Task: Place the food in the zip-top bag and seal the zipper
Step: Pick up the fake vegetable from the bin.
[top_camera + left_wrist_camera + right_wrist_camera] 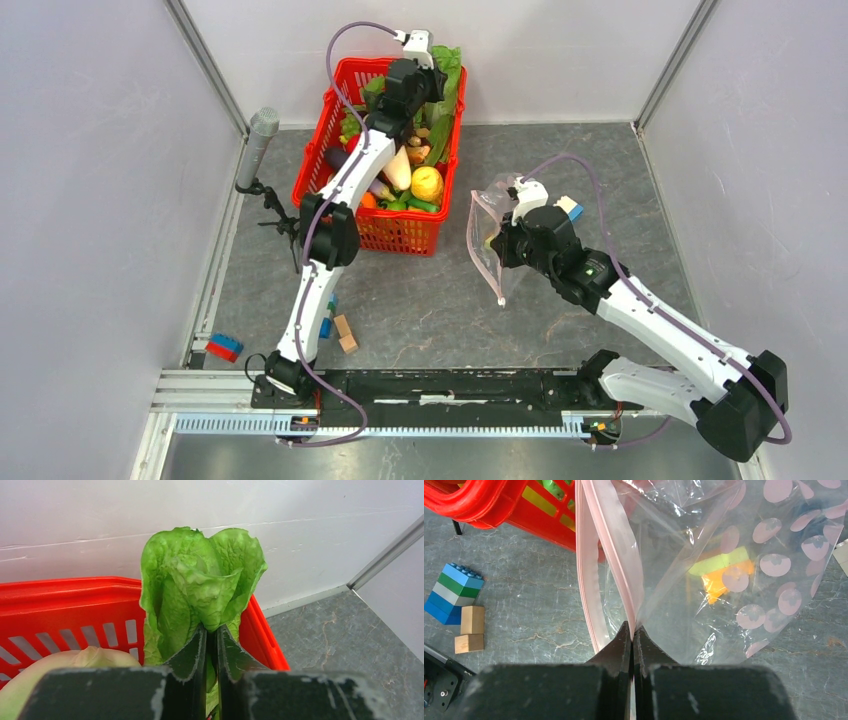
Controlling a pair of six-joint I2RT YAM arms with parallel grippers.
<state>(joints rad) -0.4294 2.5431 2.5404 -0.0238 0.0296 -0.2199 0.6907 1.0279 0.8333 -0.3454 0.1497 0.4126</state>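
At the bottom centre of the left wrist view, the left gripper (211, 630) has its dark jaws pinched almost together on the stem end of the green, crinkled toy leafy greens (200, 580). The leaves stand upright in front of the white back wall. Gripping low at the stem seems meant to leave the broad leaves free of the fingers, so they can lead into an opening. The greens are at the far right corner of the red plastic mesh basket (65, 597), and a pale green-white napa cabbage (65, 662) lies at the lower left. Whether the greens are lifted off the basket cannot be told.

Over the grey stone-patterned table (524, 605), the right gripper (633, 632) is clamped tight on the thin pale pink zipper (616, 545) of the clear, crinkly, dot-printed zip-top bag (724, 530). Only one lip of the mouth is pinched. The other hangs away, so the mouth gapes toward the basket at the upper left of that view, probably to receive food. A yellow-and-orange shape (719, 572) shows through the film, either inside the bag or behind it. Stacked coloured blocks (454, 592) sit apart at the left edge.
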